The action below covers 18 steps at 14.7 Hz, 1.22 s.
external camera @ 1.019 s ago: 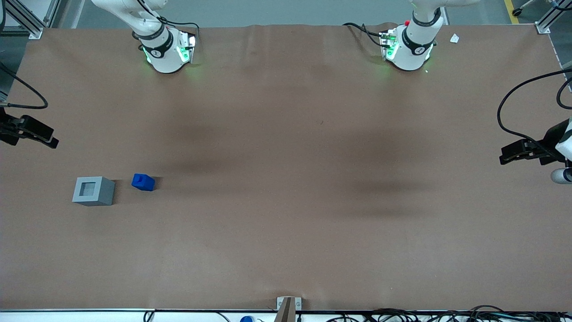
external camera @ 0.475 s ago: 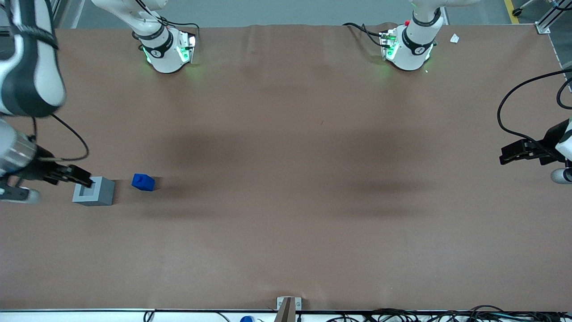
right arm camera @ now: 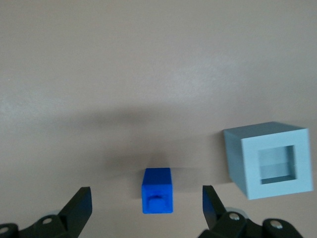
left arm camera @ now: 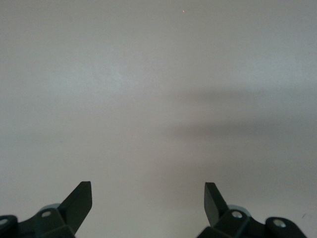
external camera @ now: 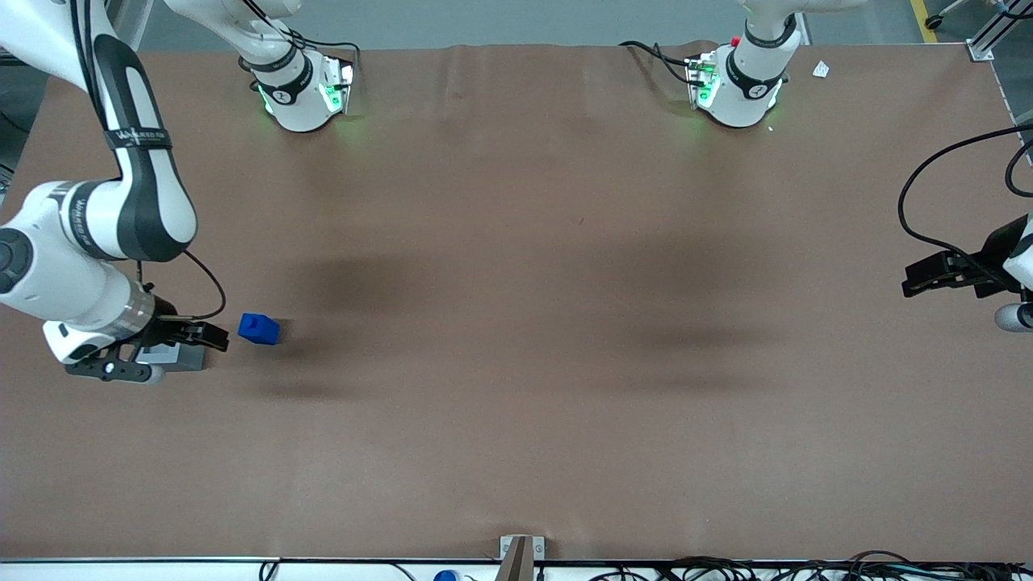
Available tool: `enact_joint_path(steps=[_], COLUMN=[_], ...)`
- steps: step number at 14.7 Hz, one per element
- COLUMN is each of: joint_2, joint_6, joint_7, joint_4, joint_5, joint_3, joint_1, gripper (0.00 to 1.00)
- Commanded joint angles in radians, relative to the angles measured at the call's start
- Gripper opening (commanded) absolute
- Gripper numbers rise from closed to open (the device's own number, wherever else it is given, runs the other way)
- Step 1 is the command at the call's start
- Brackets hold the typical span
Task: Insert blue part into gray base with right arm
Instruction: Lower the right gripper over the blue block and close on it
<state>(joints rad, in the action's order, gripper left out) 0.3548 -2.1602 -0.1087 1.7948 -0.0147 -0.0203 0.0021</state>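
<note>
Two task pieces sit on the brown table (external camera: pixel 516 363) toward the working arm's end: the blue part (external camera: pixel 258 328) and the gray base (external camera: pixel 181 356). In the front view the right arm (external camera: pixel 89 218) reaches down over that end, and its wrist and black gripper (external camera: pixel 206 335) cover most of the gray base, so only a strip of the cube's side shows beneath the fingers. The recess in the cube's top is hidden there. The blue part stands clear on the table just beside the gripper's tips, apart from them, with its small raised knob on top.

The right wrist view gives what the front view hides. The gray base (right arm camera: pixel 270 159) shows whole, upright on the table, with its square recess open and nothing inside it. The blue part (right arm camera: pixel 157 190) lies beside the cube with a gap of bare table between them, not touching it. The knob on the block's top face is plain here. The gripper (right arm camera: pixel 146 206) hangs above the table with its two fingers spread wide, one on each side of the blue part, neither touching it and nothing held between them. A soft shadow lies on the table next to the block.

The left wrist view shows only bare table surface and the parked gripper's own fingertips; neither task piece appears in it.
</note>
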Motion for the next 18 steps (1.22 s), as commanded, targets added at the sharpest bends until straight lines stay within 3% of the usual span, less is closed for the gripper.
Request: enact_joint_path(steps=[1, 11, 18], joint_2=[0.007, 0.010, 0.032], joint_6=[-0.027, -0.053, -0.165], joint_7=[-0.109, -0.161, -0.152], joint_4=[0.085, 0.155, 0.233], joint_5=[-0.002, 0.045, 0.160], joint_3=[-0.001, -0.006, -0.004], joint_1=[0.036, 0.045, 0.049], gripper=[0.97, 0.93, 0.91])
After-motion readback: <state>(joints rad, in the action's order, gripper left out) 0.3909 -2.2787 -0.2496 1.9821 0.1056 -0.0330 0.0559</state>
